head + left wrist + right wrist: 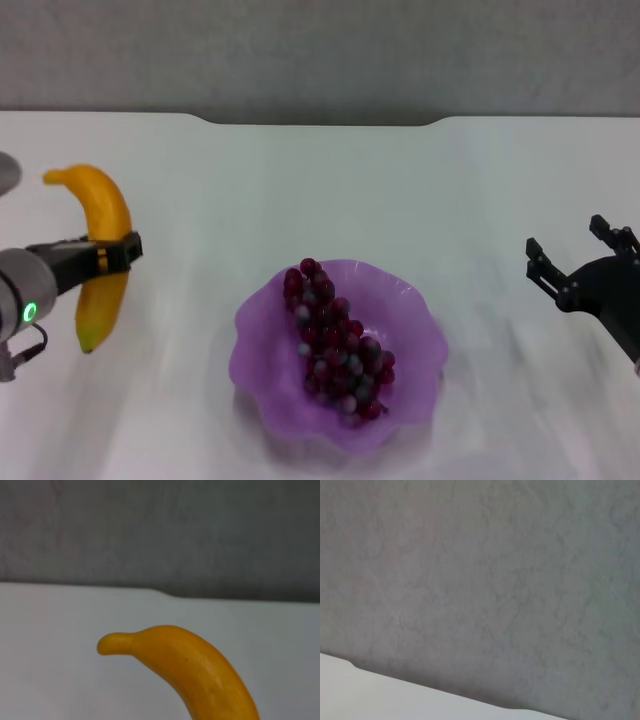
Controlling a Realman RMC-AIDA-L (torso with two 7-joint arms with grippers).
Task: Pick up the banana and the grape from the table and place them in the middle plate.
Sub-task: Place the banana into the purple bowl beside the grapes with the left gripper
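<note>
The left gripper [112, 252] is clenched around the middle of the banana [103, 250], holding it near the table's [300, 190] left edge. The fruit hangs roughly upright in the head view, its stem end toward the far edge and its tip toward the near edge; whether it is clear of the tabletop cannot be told. From the left wrist view, the banana's [195, 675] curved upper end shows against the white surface and the grey wall [160, 530] behind the notched far edge.

The grape [335, 340] bunch already lies inside the middle plate [262, 370], running diagonally across it, near the table's near edge at centre. Bare tabletop lies between the banana and the plate.

The right gripper [572, 255] is near the right edge, well apart from the plate, fingers spread and holding nothing.
</note>
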